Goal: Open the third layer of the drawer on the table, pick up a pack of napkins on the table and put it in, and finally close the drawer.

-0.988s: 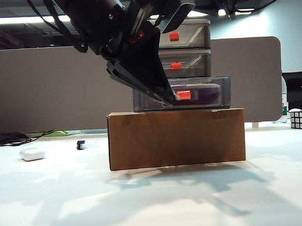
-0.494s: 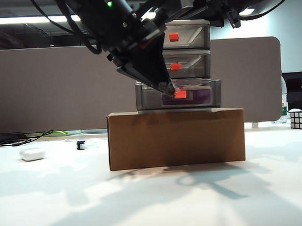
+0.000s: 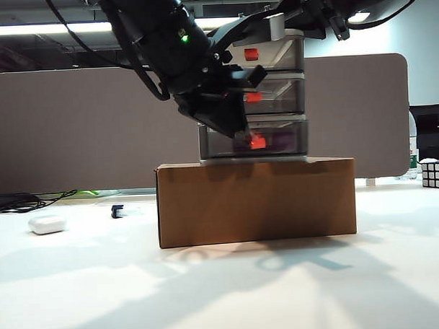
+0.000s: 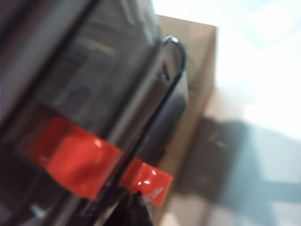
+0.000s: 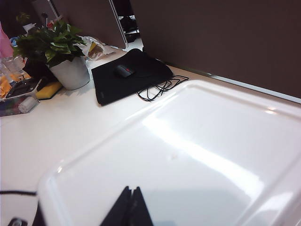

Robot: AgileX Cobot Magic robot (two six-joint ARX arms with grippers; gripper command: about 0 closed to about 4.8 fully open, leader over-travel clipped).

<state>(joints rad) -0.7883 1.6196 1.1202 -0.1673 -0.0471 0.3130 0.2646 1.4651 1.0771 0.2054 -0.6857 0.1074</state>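
The drawer cabinet (image 3: 273,54) stands on a brown cardboard box (image 3: 257,201). Its third layer (image 3: 287,137) sits almost flush with the tiers above, and a purple shape, the pack of napkins (image 3: 282,141), shows dimly through its smoky front. My left gripper (image 3: 242,137) is shut, its tip against the orange-red handle (image 3: 258,142). In the left wrist view the shut tip (image 4: 139,201) touches that handle (image 4: 151,181). My right gripper (image 5: 130,189) is shut over the cabinet's white top (image 5: 188,155); its arm (image 3: 322,6) reaches in from the upper right.
On the table (image 3: 209,295) lie a white earbud case (image 3: 47,225), a small black item (image 3: 118,210) and cables (image 3: 26,201) at the left, and a puzzle cube (image 3: 436,173) at the far right. A grey partition (image 3: 74,126) stands behind. A potted plant (image 5: 66,56) and a black mat (image 5: 129,77) lie beyond.
The third layer has slid back in, from sticking out over the box front to almost flush. My left gripper followed the handle toward the cabinet, still shut.
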